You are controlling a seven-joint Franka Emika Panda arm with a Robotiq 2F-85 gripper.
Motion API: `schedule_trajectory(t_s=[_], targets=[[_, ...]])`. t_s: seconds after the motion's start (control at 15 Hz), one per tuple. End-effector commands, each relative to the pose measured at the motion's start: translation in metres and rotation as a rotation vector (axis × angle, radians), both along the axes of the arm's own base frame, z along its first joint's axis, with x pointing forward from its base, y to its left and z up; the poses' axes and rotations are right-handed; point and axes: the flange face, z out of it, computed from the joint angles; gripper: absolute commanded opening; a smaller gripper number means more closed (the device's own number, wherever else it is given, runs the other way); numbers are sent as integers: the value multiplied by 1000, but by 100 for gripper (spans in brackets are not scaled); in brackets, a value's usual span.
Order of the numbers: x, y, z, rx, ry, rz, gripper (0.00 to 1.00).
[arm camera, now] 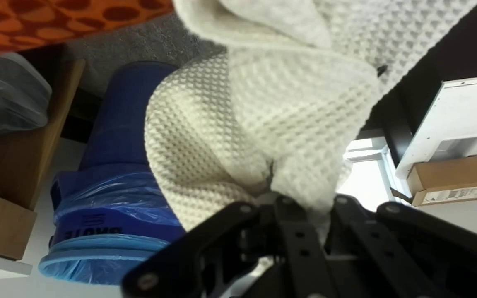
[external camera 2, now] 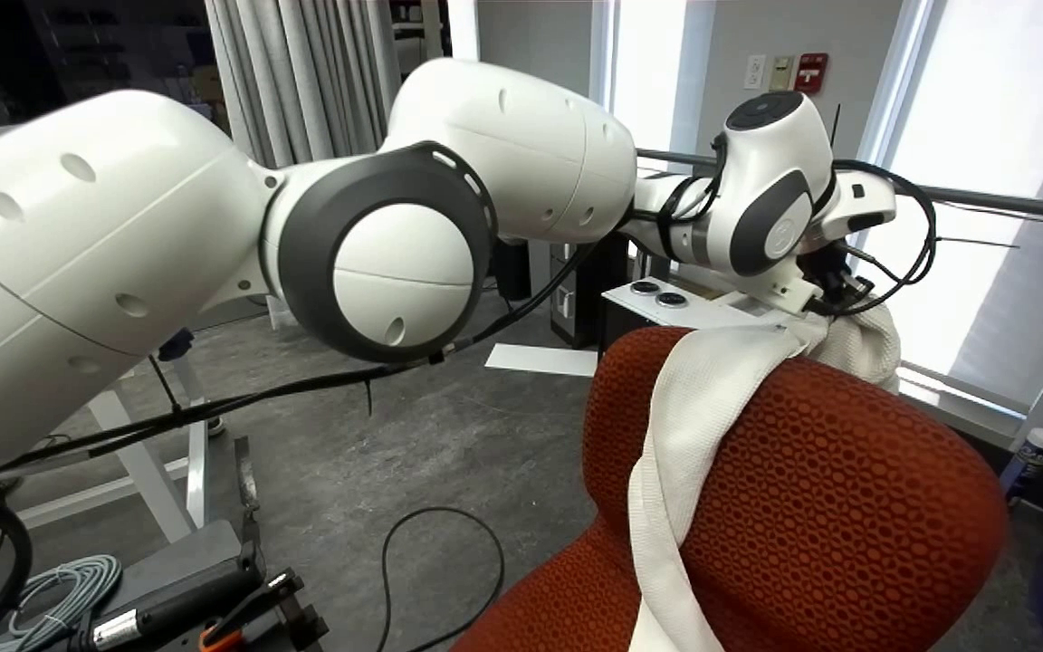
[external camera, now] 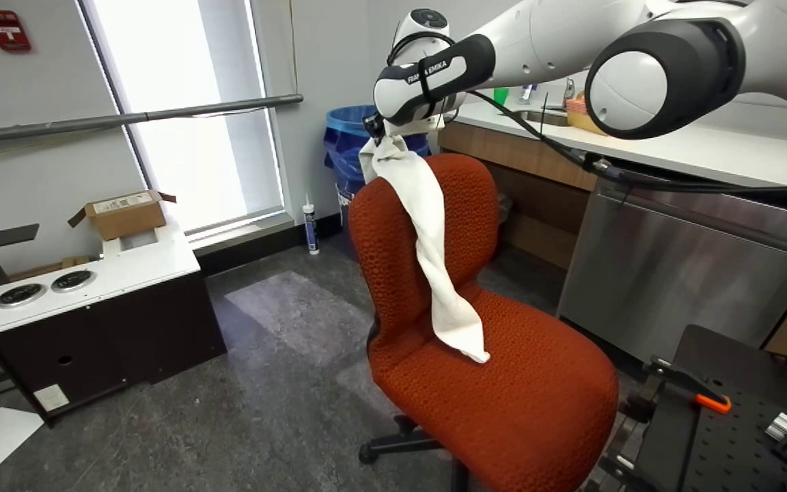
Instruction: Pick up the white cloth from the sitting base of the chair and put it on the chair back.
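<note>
Black two-finger gripper [arm camera: 311,207] has the white waffle-weave cloth [external camera: 427,225] pinched near the top of the red fabric chair [external camera: 530,362]; folds half-hide its tips.

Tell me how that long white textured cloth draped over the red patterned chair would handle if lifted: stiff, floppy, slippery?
The long white textured cloth is probably floppy: it bends over the red patterned chair back and droops onto the seat. Its coarse weave suggests decent grip in the black gripper. Its lower end, lying there, may drag.
</note>
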Motion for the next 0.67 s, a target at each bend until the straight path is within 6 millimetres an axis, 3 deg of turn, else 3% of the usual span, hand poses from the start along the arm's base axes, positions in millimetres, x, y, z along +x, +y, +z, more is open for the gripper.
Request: schedule_trajectory(t_s=[0.0,0.07,0.13,0.6], targets=[[0,0,0,0,0,0,0],[0,0,0,0,0,0,25],[0,0,-1,1,1,4,26],[-1,1,-4,7,6,10,84]])
